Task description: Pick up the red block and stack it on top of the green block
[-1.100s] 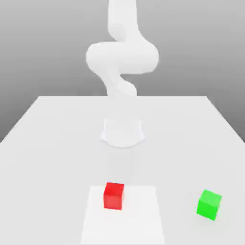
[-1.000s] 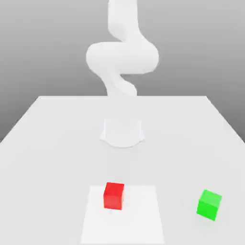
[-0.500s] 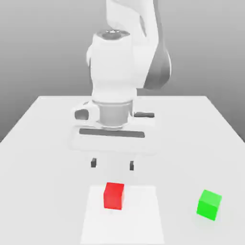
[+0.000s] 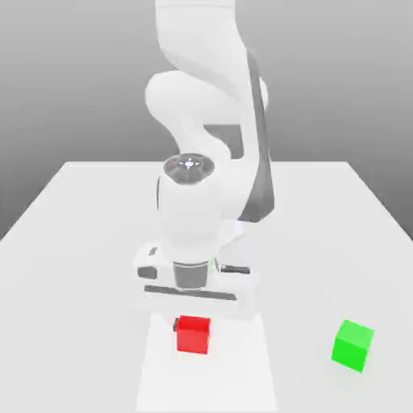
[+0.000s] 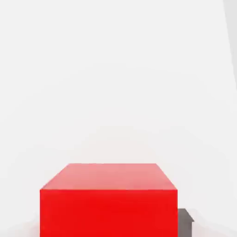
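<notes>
The red block [image 4: 193, 335] rests on a pale square patch near the table's front, and it looms large in the hand view [image 5: 109, 199]. My gripper [image 4: 193, 325] has come straight down over it, with the hand body just above the block. A dark fingertip [image 4: 176, 324] sits against the side of the block toward the exterior view's left, and another fingertip [image 5: 185, 221] touches its side in the hand view. The jaws are shut on the block. The green block [image 4: 352, 344] stands apart on the table, toward the exterior view's right.
The white table [image 4: 81, 242] stretches wide around both blocks. The lighter square patch [image 4: 242, 379] lies under the red block. The arm's base and elbow rise behind the hand at the table's middle.
The hand has dropped from above the table down onto the red block, and its fingers have gone from open to shut around it. Neither block has moved.
</notes>
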`<control>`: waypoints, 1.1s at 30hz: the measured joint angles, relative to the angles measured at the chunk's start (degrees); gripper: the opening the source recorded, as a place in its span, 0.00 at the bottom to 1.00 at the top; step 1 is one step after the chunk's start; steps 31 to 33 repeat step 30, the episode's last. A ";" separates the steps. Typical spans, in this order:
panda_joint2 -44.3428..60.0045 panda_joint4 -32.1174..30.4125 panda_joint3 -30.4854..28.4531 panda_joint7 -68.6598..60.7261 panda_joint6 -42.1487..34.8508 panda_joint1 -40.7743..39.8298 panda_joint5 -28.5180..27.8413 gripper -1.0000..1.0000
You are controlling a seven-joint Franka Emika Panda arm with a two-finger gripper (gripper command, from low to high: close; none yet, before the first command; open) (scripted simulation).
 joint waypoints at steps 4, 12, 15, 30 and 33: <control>-7.04 -1.01 0.19 -0.03 -6.02 -0.19 0.04 0.00; -12.71 2.21 7.46 10.32 -14.97 -3.43 -0.48 0.00; -12.34 4.03 13.66 15.81 -16.44 -5.73 -0.75 0.00; 1.90 14.29 19.50 45.17 -13.64 13.40 -13.39 1.00; 1.90 14.29 19.50 45.17 -13.64 13.40 -13.39 1.00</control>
